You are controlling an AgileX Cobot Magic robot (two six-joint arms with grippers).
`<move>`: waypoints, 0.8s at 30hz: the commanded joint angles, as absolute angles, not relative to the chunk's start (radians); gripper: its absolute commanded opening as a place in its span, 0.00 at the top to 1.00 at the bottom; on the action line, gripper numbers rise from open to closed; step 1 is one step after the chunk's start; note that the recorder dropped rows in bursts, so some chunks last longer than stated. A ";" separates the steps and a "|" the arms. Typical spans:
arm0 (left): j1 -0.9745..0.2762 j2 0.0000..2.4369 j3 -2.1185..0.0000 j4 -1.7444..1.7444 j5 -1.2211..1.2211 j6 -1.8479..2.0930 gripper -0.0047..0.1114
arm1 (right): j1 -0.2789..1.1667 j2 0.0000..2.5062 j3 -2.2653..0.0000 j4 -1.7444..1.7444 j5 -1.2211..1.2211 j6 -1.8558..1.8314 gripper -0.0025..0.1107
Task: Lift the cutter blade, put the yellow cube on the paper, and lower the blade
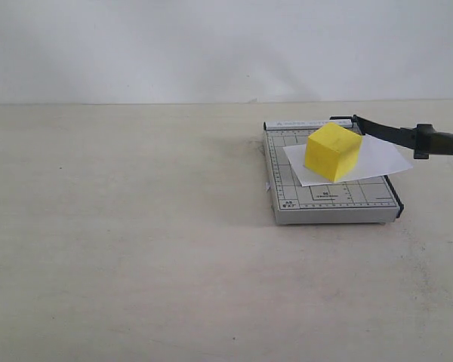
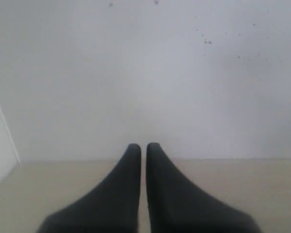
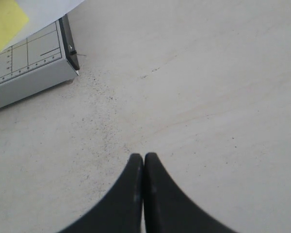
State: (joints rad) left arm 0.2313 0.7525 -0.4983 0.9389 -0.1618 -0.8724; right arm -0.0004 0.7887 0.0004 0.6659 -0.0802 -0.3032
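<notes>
The yellow cube (image 1: 333, 151) sits on the white paper (image 1: 377, 160), which lies on the grey gridded board (image 1: 328, 202). The cutter blade (image 1: 408, 136) slants up from its hinge at the board's far edge, its thick handle out past the right side, raised off the board. Neither arm shows in the exterior view. My left gripper (image 2: 143, 145) is shut on nothing and faces a white wall above the table. My right gripper (image 3: 143, 156) is shut and empty over bare table; a board corner (image 3: 34, 63), the paper's edge (image 3: 43, 9) and part of the cube (image 3: 5, 22) show beyond it.
The pale tabletop (image 1: 136, 241) stretches wide to the left and front of the board. A white wall (image 1: 211, 45) runs behind the table's far edge.
</notes>
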 commanded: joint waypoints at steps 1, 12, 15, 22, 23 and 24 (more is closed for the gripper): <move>0.302 0.660 -0.250 0.730 -0.222 -0.921 0.92 | 0.000 0.790 0.000 0.664 -0.089 -0.304 0.98; 0.229 0.525 -0.011 0.527 -0.228 -0.923 0.92 | 0.000 0.790 0.000 0.664 -0.106 -0.317 0.98; 0.159 0.513 -0.011 0.542 -0.250 -0.923 0.92 | 0.000 0.790 0.000 0.662 -0.108 -0.320 0.98; 0.044 0.387 -0.011 0.545 -0.319 -0.804 0.92 | 0.000 0.790 0.000 0.662 -0.108 -0.327 0.98; 0.042 0.354 -0.011 0.545 -0.332 -0.774 0.92 | 0.000 0.790 0.000 0.662 -0.107 -0.326 0.98; 0.042 0.320 -0.011 0.545 -0.342 -0.749 0.92 | 0.000 0.790 0.000 0.662 -0.107 -0.326 0.98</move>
